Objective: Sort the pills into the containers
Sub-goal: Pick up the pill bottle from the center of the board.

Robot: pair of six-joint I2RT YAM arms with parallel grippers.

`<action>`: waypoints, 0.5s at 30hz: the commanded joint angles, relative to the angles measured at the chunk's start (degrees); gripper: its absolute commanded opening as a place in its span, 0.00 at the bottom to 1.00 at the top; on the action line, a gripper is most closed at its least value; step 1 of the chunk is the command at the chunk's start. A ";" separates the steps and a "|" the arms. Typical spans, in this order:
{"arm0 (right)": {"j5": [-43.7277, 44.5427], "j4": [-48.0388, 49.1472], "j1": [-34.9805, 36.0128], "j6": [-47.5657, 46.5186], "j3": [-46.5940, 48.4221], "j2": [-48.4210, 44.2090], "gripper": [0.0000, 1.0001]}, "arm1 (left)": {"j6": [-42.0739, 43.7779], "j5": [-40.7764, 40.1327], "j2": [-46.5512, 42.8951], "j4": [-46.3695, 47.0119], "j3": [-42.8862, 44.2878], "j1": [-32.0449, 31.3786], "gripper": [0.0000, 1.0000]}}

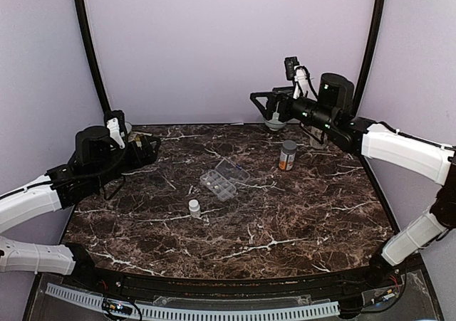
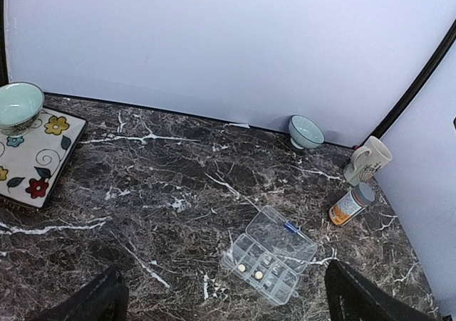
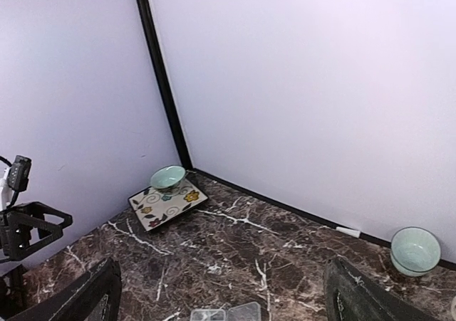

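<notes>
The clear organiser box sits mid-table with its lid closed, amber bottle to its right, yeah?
No: the organiser box has its lid open, folded back, as the left wrist view shows. The box is mid-table, amber bottle to its right.

The table [image 1: 299,221] is glossy, white-veined dark marble-look stone, the organiser box [image 2: 271,257] smooth clear plastic, the amber bottle [image 2: 345,207] translucent plastic with a matt grey cap [image 2: 365,192].

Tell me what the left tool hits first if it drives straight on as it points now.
Likely the bare marble table right beside the organiser box, where the left tool aims. Depth is unclear; it might clip the box's corner.
</notes>
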 commanded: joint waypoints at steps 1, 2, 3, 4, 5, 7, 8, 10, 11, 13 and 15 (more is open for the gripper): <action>-8.34 1.57 0.03 2.84 3.29 1.78 1.00 | -2.07 -1.20 -3.18 1.04 -1.74 0.30 0.99; -9.95 1.54 0.14 3.01 3.68 2.19 1.00 | -2.49 -1.49 -3.44 0.32 -1.77 0.37 0.99; -11.52 1.43 0.37 3.13 4.15 2.69 1.00 | -2.87 -1.57 -3.55 -0.47 -1.84 0.37 0.99; -12.49 0.96 0.78 3.18 4.86 3.37 1.00 | -3.03 -1.40 -3.64 -1.06 -1.84 0.38 0.99; -13.59 0.84 1.27 3.15 5.20 3.97 1.00 | -3.07 -1.08 -3.66 -1.62 -1.78 0.39 0.99; -14.00 1.16 2.52 2.74 5.33 4.79 1.00 | -3.10 -0.43 -3.83 -2.13 -2.16 0.39 0.99; -12.20 1.07 3.36 2.41 5.34 5.07 1.00 | -3.28 -0.49 -3.98 -2.47 -2.27 0.41 0.99; -10.36 -1.39 4.50 1.34 7.01 6.51 0.95 | -3.21 -0.48 -4.60 -2.67 -2.74 0.39 0.99; -8.45 -3.84 5.24 0.78 8.48 7.45 0.92 | -3.10 -0.61 -5.13 -2.77 -2.95 0.41 0.99; -4.43 -11.21 6.65 -1.05 13.06 11.03 0.88 | -3.45 -1.70 -5.97 -3.80 -3.17 0.44 0.99; -0.64 -20.38 8.18 -1.59 19.15 15.59 0.81 | -4.18 -3.01 -6.79 -5.41 -3.38 0.47 0.99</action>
